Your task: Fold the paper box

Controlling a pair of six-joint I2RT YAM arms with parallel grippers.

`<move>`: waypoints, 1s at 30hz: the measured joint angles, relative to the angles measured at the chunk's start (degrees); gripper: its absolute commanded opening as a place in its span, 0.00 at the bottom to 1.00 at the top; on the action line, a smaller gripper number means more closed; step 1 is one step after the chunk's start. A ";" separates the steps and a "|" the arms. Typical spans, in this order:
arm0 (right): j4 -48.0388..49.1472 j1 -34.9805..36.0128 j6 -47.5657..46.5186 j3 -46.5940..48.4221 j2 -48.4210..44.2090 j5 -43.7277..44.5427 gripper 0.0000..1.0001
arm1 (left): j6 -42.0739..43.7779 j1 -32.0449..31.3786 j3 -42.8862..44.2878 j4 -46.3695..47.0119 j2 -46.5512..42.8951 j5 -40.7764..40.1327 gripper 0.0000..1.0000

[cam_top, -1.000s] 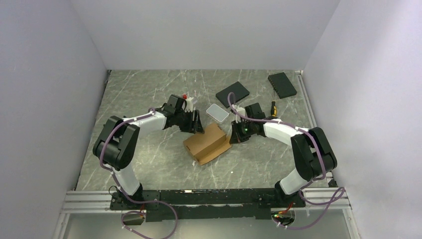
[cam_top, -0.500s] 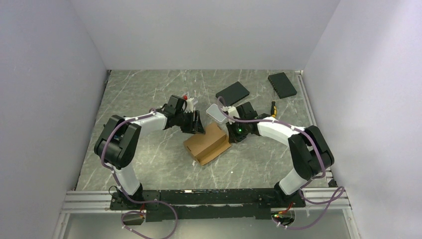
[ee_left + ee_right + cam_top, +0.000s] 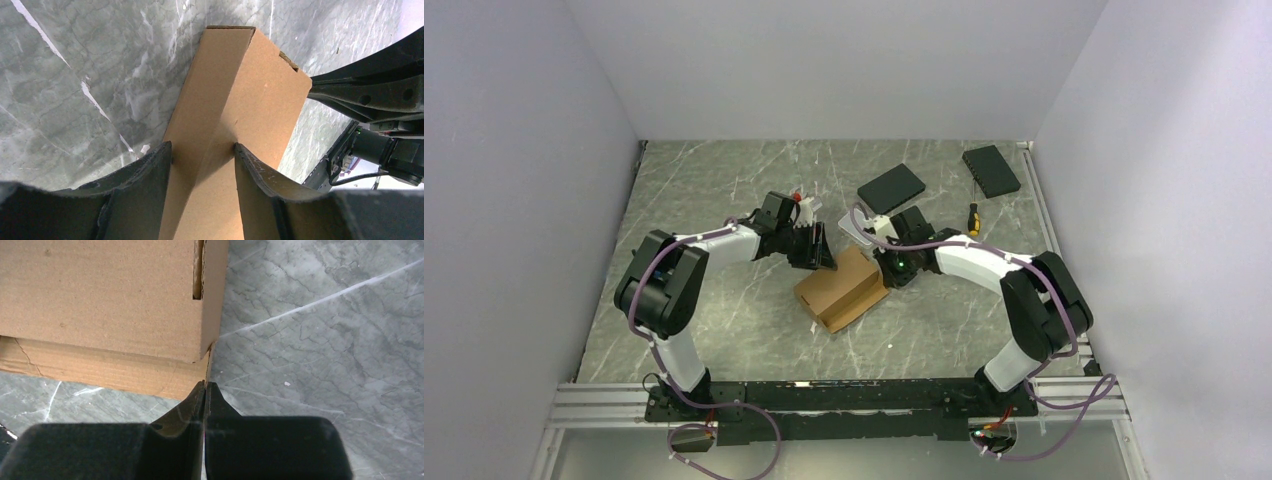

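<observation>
While the paper box (image 3: pixel 842 288) lies in the middle of the table (image 3: pixel 724 190), its long axis slanting from near-left to far-right, it sits between the two arms, with both tools touching it. Left tool (image 3: pixel 202 150): about half open, fingers (image 3: pixel 160 165) astride a folded ridge, pressing cardboard on both sides. Right tool (image 3: pixel 205 386): closed on the thin edge of the cardboard flap, tips against the box's right-hand corner.
</observation>
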 measured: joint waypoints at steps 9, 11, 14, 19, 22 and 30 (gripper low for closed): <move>-0.20 1.75 -1.75 0.04 0.00 2.56 0.03 | -0.81 0.02 0.02 0.00 0.35 0.13 0.53; -0.22 1.95 -1.99 0.04 0.00 2.93 0.03 | -0.83 0.02 0.02 -0.02 0.35 0.13 0.53; -0.24 2.10 -2.32 0.04 0.00 3.13 0.03 | -0.83 0.02 0.04 -0.02 0.37 0.13 0.53; -0.28 2.19 -2.58 0.04 0.00 3.19 0.02 | -0.81 0.02 0.07 -0.04 0.39 0.15 0.52; -0.31 2.21 -2.71 0.04 0.00 3.17 0.02 | -0.81 0.02 0.11 -0.07 0.46 0.20 0.52; -0.35 2.21 -3.02 0.07 0.00 3.34 0.02 | -0.31 0.02 0.55 -0.44 0.79 0.74 0.51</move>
